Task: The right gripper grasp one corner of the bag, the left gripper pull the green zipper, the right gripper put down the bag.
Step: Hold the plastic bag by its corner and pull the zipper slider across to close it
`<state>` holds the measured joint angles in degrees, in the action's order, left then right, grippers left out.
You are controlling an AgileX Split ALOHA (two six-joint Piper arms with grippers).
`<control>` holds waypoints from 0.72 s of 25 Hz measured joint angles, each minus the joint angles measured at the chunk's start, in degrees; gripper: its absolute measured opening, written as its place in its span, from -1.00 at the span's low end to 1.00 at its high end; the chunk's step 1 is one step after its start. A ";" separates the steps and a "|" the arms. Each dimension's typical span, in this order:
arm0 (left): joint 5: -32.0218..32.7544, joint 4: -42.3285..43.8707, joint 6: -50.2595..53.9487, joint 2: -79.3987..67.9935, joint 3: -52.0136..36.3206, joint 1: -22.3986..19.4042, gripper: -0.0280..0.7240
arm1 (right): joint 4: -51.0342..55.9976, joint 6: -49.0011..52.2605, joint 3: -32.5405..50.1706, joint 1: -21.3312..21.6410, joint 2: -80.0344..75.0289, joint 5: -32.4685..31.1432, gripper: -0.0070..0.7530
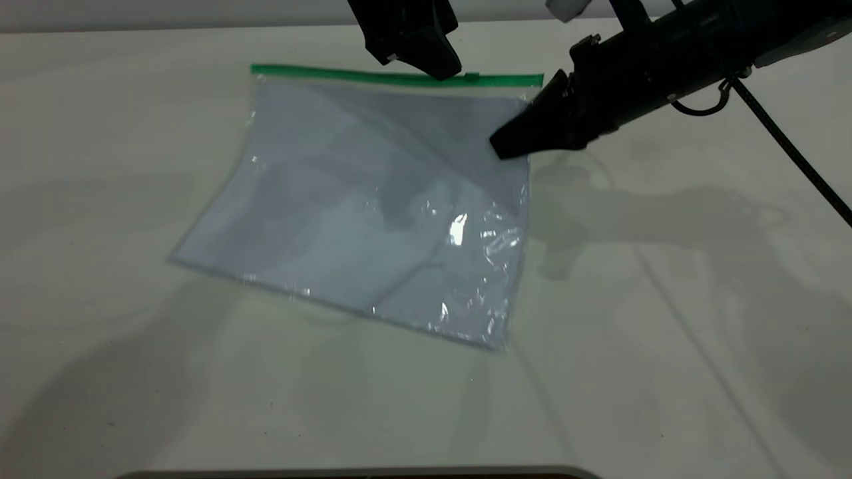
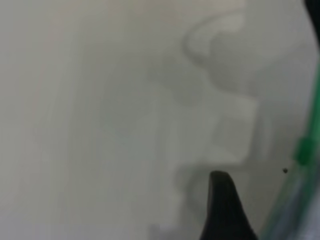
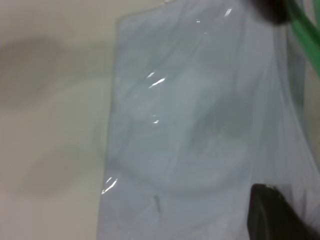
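Note:
The bag (image 1: pixel 373 199) is a clear pouch with pale sheets inside, its near edge on the white table. The green zipper (image 1: pixel 333 73) runs along its far edge, with the slider tab (image 1: pixel 471 77) near the right end. My right gripper (image 1: pixel 499 148) is shut on the bag at its far right corner. In the right wrist view one finger (image 3: pixel 270 205) shows against the plastic (image 3: pixel 190 125). My left gripper (image 1: pixel 447 72) hangs over the zipper just left of the slider, open. In the left wrist view one finger (image 2: pixel 222 200) stands apart from the slider (image 2: pixel 302 150).
The white table (image 1: pixel 665 332) stretches around the bag on all sides. The right arm's black cable (image 1: pixel 792 153) trails down to the right. A dark edge (image 1: pixel 359 474) runs along the table's front.

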<state>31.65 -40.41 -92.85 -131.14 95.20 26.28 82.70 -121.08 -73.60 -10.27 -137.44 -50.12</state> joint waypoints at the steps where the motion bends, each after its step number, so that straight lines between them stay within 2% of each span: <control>1: 0.00 -0.04 -0.07 0.00 0.00 0.00 0.50 | -1.56 0.36 0.00 0.00 0.00 -0.95 -0.89; 6: 2.58 -0.25 -0.13 0.00 0.01 0.00 0.50 | -5.76 1.76 -0.18 -0.07 0.00 -3.05 -0.89; 13: 10.87 -1.16 -0.18 0.00 0.01 0.04 0.50 | -5.00 1.53 -0.31 -0.07 0.00 -3.07 -0.89; 18: 14.08 -2.20 -0.26 -0.19 0.01 0.04 0.50 | -4.75 1.53 -0.31 -0.07 0.00 -3.07 -0.89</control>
<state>45.73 -42.61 -93.11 -131.33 95.22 26.32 77.95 -119.56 -73.91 -10.33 -137.44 -53.19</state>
